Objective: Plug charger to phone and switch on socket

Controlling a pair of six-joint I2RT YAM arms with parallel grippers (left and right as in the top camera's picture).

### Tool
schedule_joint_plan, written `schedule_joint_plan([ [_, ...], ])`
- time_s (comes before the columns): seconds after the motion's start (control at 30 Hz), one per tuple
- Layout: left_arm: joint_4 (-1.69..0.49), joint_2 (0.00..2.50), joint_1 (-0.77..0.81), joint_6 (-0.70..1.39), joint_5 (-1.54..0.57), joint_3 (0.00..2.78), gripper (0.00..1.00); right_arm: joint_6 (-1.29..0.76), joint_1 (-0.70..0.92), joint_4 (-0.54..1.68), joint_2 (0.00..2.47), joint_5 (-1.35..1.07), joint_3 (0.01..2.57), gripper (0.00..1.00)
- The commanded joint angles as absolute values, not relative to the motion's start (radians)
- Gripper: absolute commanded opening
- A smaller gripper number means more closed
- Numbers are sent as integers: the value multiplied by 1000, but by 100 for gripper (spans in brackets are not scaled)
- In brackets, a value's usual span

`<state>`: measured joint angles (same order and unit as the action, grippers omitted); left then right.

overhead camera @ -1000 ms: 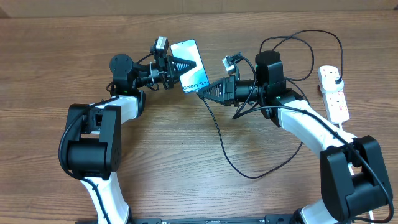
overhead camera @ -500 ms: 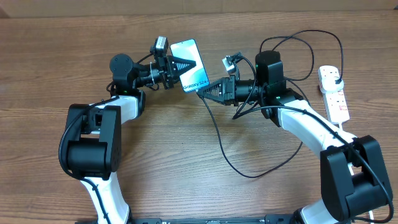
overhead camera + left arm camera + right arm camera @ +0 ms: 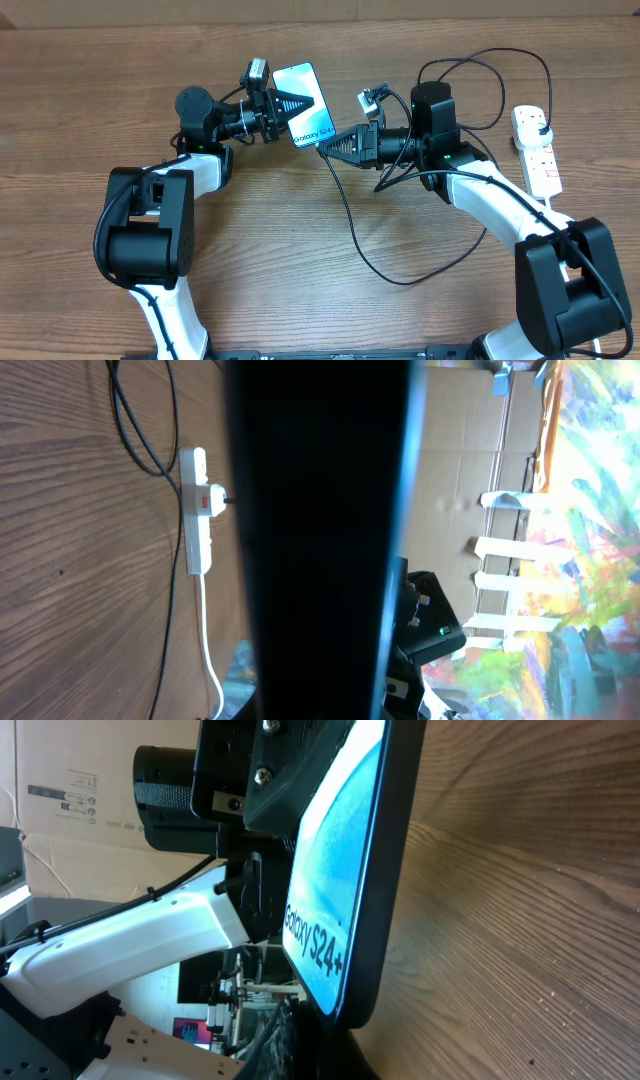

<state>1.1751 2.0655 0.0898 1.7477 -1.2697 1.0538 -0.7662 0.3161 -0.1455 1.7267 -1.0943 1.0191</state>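
Observation:
In the overhead view my left gripper [image 3: 296, 104] is shut on the phone [image 3: 310, 88] and holds it off the table, lit blue screen facing up. My right gripper [image 3: 326, 149] is shut on the connector end of the charger [image 3: 352, 225], right at the phone's lower end. The connector itself is hidden. In the right wrist view the phone [image 3: 345, 870] shows "Galaxy S24+", with my dark fingers [image 3: 345, 1055] just under its end. The phone's dark edge runs down the middle of the left wrist view. The socket [image 3: 536, 150] lies at the far right with a white plug in it.
The black cable [image 3: 480, 60] loops over the table between the arms and behind the right arm. The socket [image 3: 197, 510] and its white cord [image 3: 208, 650] also show in the left wrist view. Cardboard boxes stand beyond the table.

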Motion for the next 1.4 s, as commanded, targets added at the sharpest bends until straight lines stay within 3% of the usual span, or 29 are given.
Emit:
schedule_joint_plan([
  [0.0,1187,2069,86,1750,-1261,1071,4,-759,319,-152,1711,-1075,1021,4],
  [1.37,1188,2068,102,1764,-1276,1071,4,-861,322,-175,1711,-931,1021,4],
])
